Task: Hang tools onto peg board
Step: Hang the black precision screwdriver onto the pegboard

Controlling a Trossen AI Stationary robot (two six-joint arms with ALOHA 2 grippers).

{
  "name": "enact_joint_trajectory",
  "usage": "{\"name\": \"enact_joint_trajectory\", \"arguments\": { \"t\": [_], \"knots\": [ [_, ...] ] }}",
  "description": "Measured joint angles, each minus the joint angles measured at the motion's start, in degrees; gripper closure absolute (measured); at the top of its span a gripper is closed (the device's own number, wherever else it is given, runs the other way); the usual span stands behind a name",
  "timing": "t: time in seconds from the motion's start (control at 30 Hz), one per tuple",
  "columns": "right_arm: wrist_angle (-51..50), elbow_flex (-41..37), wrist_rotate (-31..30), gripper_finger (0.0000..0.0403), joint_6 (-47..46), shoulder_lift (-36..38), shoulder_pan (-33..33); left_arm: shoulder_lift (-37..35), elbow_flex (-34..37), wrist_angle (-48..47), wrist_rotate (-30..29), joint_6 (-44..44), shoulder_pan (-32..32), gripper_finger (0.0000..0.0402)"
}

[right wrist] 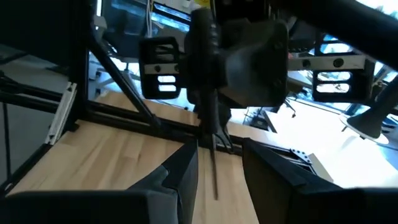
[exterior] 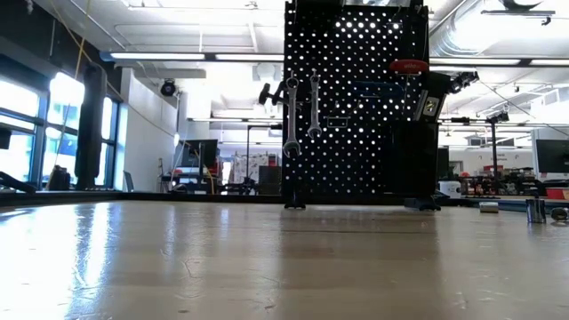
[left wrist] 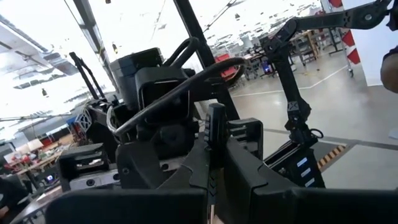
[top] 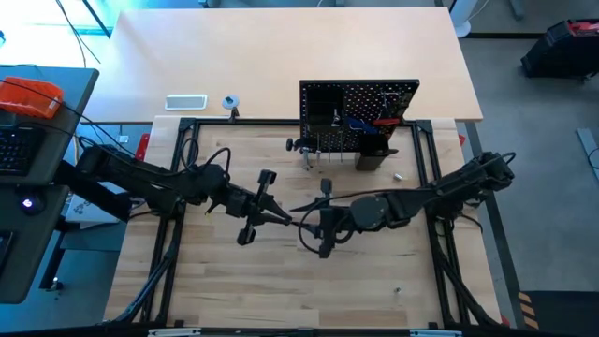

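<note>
Above the middle of the table my left gripper is shut on a slim tool with a black handle and a thin metal shaft. My right gripper faces it from the right and is open. In the right wrist view its fingers stand on either side of the shaft with a gap on each side. The black peg board stands upright at the far side. Two silver wrenches and a red-handled tool hang on it, and a black bin is fixed to its lower part. My left gripper pinches the tool's black handle between its two fingers. The fingers come level from the table's left. The tool sticks out beyond them toward the right gripper, shaft end foremost, lifted clear of the table.
Small metal bits lie on the table right of the peg board's foot. A black frame rail runs around the work area. On the far table lie a white flat object and a small roll.
</note>
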State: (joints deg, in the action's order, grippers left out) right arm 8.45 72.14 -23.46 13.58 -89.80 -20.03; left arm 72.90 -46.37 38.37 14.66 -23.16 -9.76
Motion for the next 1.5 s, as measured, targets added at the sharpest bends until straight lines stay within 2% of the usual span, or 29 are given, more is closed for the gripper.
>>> {"name": "enact_joint_trajectory", "arguments": {
  "t": [0.2,0.53,0.67,0.83,1.03,1.23,1.5],
  "knots": [
    [0.08,0.00,0.60,0.0305,-0.02,-0.25,0.51,-0.02,0.00,0.05,-0.08,0.00,0.00,0.0391],
    [2.51,-0.02,2.99,0.0395,2.80,-2.14,1.03,2.14,0.00,1.08,0.06,0.43,0.04,0.0391],
    [2.13,-0.04,0.52,0.0399,3.46,-2.14,0.50,2.46,-0.02,1.16,-1.91,0.55,0.02,0.0390],
    [1.60,-0.04,-4.13,0.0402,4.59,-2.03,-0.54,1.45,-0.02,0.47,-4.24,0.52,0.41,0.0355],
    [-1.17,-0.02,-6.45,0.0402,4.41,-0.16,-0.82,0.50,0.04,-0.43,-4.63,-0.94,0.42,0.0301],
    [-5.06,0.32,-11.30,0.0402,4.59,4.57,-1.12,-3.45,0.04,-6.36,-9.93,-2.51,0.37,0.0250],
    [-12.06,9.04,-15.06,0.0402,9.58,9.03,1.51,-6.21,0.04,-16.79,-11.33,2.05,0.35,0.0224]
  ]
}}
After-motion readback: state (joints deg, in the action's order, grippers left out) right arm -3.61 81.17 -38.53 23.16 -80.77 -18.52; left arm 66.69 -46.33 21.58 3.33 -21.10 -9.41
